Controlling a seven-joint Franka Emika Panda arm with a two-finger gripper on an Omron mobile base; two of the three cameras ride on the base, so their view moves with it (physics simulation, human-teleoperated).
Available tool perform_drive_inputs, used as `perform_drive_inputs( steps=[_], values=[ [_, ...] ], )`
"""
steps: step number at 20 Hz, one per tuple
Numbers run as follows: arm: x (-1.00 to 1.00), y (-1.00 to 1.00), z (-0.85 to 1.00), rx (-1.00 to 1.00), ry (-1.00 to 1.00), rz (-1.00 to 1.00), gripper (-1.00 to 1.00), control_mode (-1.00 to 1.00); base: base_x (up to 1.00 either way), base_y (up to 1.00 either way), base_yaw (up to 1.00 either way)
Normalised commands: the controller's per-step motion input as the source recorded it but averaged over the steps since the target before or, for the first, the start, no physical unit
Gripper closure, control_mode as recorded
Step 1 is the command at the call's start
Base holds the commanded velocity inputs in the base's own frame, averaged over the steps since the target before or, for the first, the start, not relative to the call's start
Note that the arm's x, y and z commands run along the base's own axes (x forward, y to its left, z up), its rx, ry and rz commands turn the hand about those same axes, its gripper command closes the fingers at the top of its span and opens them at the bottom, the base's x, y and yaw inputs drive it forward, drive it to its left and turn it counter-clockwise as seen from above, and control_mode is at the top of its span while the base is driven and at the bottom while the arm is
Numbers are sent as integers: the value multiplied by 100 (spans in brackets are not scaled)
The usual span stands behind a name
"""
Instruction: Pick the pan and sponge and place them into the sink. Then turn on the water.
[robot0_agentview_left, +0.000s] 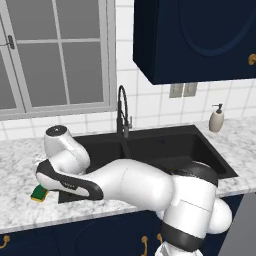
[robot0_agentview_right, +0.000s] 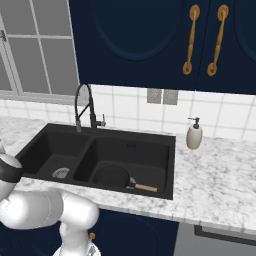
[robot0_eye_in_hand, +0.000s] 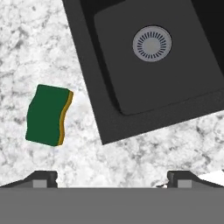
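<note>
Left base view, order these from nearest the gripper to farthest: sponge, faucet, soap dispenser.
The gripper itself is hidden behind the arm's wrist, low at the counter's left.
1. The sponge, on the counter just below the wrist, left of the sink.
2. The faucet, behind the sink's divider, mid-picture.
3. The soap dispenser, far right on the counter by the backsplash.

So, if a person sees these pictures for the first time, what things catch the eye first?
First comes the large matte black double-basin sink set in the white marbled counter, with the round black frying pan with a tan handle already lying in its right basin. Next is the small green and yellow sponge, lying on the counter beside the left basin, just past the open gripper.
</note>
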Motion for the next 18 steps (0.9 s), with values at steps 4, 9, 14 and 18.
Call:
perform_drive_inputs(
  steps=[4,9,14,18],
  values=[
    [20,9,-24,-10,0,-12,-100,-100,0,0,0],
    [33,23,-18,-1,11,-5,-100,-100,0,0,0],
    [35,29,-18,0,6,-1,-100,-100,0,0,0],
    [30,35,-31,0,1,0,-100,-100,0,0,0]
  ],
)
